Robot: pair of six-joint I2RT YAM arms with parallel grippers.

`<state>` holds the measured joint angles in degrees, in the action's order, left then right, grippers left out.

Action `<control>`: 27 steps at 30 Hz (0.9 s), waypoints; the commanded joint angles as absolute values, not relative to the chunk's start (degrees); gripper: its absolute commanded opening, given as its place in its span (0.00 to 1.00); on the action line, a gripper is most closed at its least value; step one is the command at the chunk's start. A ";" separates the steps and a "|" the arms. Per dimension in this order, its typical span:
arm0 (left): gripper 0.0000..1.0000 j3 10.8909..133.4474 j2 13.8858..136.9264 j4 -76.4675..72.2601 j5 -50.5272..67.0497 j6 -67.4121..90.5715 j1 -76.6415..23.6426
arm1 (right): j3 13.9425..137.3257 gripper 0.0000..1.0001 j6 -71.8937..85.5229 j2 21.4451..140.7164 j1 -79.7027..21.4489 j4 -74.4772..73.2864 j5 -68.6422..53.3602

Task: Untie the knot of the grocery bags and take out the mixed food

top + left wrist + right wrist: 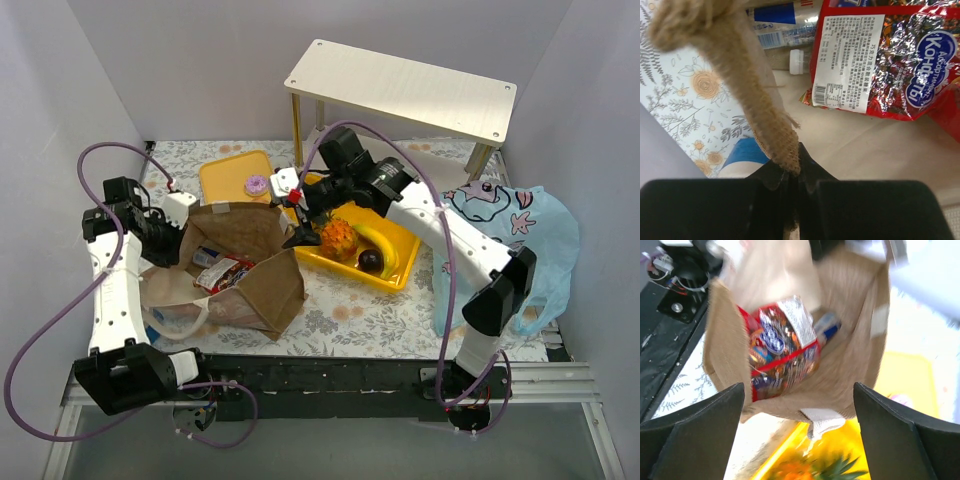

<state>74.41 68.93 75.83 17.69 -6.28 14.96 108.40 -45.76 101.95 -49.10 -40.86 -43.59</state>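
From above, the paper bag [250, 275] lies open between the arms, and the plastic bag [530, 250] slumps at far right. A pineapple [338, 238] and a banana [380, 245] sit in a yellow tray [408, 250].

At the left wrist, the left gripper [792, 172] pinches the bag's rim beside the red packet [890, 55].

At the right wrist, the right gripper [800, 410] gapes wide and holds nothing, facing the bag's mouth.

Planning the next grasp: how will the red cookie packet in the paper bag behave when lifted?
The red cookie packet shows crinkled glossy film, so probably floppy and slippery. Large but flat, it is likely light for its size. Inside the brown paper bag, it may drag on the wall.
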 commanded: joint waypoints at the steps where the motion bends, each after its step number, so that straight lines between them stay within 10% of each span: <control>1: 0.00 78.11 71.89 79.19 23.36 -2.56 13.98 | 112.48 0.96 -57.21 99.57 -49.83 -44.37 -53.42; 15: 0.00 81.75 74.62 79.28 26.37 1.06 13.98 | 130.07 0.90 -67.84 117.41 -56.86 -69.85 -53.27; 19: 0.00 81.21 73.57 79.28 27.42 -1.84 14.06 | 122.81 0.37 -71.09 113.06 -57.04 -75.06 -49.23; 20: 0.00 81.47 73.91 79.28 27.77 -2.37 13.98 | 114.95 0.09 -73.19 110.42 -57.04 -75.06 -48.52; 22: 0.00 83.13 74.62 79.28 29.61 -2.64 13.98 | 107.00 0.01 -79.76 101.49 -57.04 -75.06 -45.38; 23: 0.02 83.75 74.97 79.28 30.40 -2.55 13.97 | 104.00 0.01 -81.28 98.64 -57.13 -75.15 -43.70; 24: 0.36 84.63 76.01 79.28 31.63 -2.64 14.06 | 98.93 0.01 -82.95 96.00 -57.22 -75.15 -41.94; 27: 0.60 88.67 77.43 79.28 38.56 -3.42 13.98 | 90.30 0.01 -93.05 84.67 -57.48 -75.15 -36.14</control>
<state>83.48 76.62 78.06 27.70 -1.96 14.37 98.39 -80.23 98.28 -57.25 -67.64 -44.07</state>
